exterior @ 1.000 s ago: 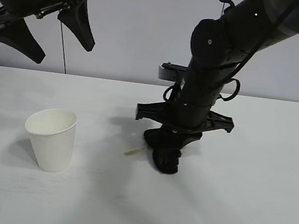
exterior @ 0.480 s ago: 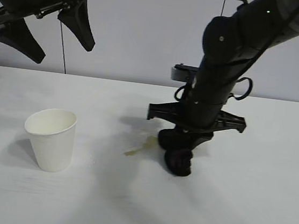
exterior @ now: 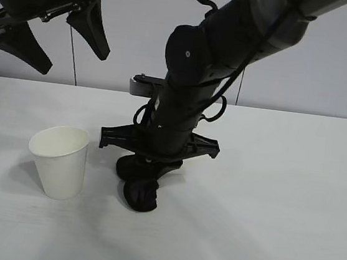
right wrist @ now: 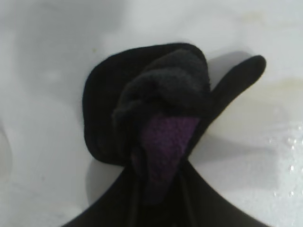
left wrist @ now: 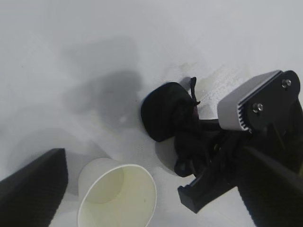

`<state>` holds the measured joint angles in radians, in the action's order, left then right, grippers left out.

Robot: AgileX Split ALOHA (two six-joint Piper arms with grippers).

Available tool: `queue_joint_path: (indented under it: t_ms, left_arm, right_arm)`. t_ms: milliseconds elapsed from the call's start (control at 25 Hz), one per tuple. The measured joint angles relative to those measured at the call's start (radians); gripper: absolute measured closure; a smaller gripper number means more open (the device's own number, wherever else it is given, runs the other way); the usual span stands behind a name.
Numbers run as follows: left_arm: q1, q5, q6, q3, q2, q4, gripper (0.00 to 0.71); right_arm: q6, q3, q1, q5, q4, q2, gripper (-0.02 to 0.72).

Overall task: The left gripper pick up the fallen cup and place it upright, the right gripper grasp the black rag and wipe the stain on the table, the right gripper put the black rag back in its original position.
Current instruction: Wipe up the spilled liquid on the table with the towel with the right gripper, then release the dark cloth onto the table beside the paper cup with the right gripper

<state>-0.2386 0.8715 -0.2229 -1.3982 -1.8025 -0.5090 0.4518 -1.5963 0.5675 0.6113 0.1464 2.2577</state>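
The right tool (exterior: 138, 192) is gripping the black rag (exterior: 141, 195) and pressing it onto the white bench (exterior: 266, 197), just beside the upright cup (exterior: 60, 161). The rag is covering the stain, leaving only faint wet traces (left wrist: 213, 82) visible. The left tool (exterior: 61, 39) is hanging wide open, well above the cup.

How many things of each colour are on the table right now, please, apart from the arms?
White: 1, the cup
Black: 1, the black rag, shut in the right gripper
Total: 2
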Motion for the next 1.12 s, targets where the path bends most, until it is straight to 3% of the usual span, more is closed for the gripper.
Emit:
queue_joint_path:
  t_ms: [120, 240, 520, 640, 680, 800, 840, 960, 1120]
  left_arm:
    - [0.0, 0.003, 0.0, 0.0, 0.0, 0.0, 0.017]
    - [0.0, 0.004, 0.0, 0.0, 0.0, 0.0, 0.017]
    - [0.0, 0.007, 0.0, 0.0, 0.0, 0.0, 0.017]
    - [0.0, 0.021, 0.0, 0.0, 0.0, 0.0, 0.017]
    - [0.0, 0.025, 0.0, 0.0, 0.0, 0.0, 0.017]
    - [0.0, 0.033, 0.0, 0.0, 0.0, 0.0, 0.017]
    - [0.0, 0.039, 0.0, 0.0, 0.0, -0.001, 0.017]
    - [0.0, 0.048, 0.0, 0.0, 0.0, -0.006, 0.017]
    - [0.0, 0.049, 0.0, 0.0, 0.0, -0.007, 0.017]
  right_arm:
    - [0.0, -0.005, -0.059, 0.047, 0.066, 0.0, 0.603]
    - [0.0, -0.005, -0.112, 0.109, 0.091, -0.009, 0.603]
    - [-0.011, 0.158, -0.144, 0.156, 0.104, -0.117, 0.603]
    - [0.0, 0.245, -0.144, 0.157, 0.079, -0.191, 0.586]
    - [0.001, 0.261, -0.144, 0.157, 0.066, -0.213, 0.533]
    - [0.0, 0.273, -0.144, 0.142, 0.034, -0.295, 0.245]
    - [0.0, 0.273, -0.144, 0.136, 0.027, -0.323, 0.181]
    - [-0.002, 0.273, -0.164, 0.154, -0.003, -0.391, 0.116]
    - [-0.064, 0.276, -0.236, 0.201, -0.087, -0.476, 0.103]
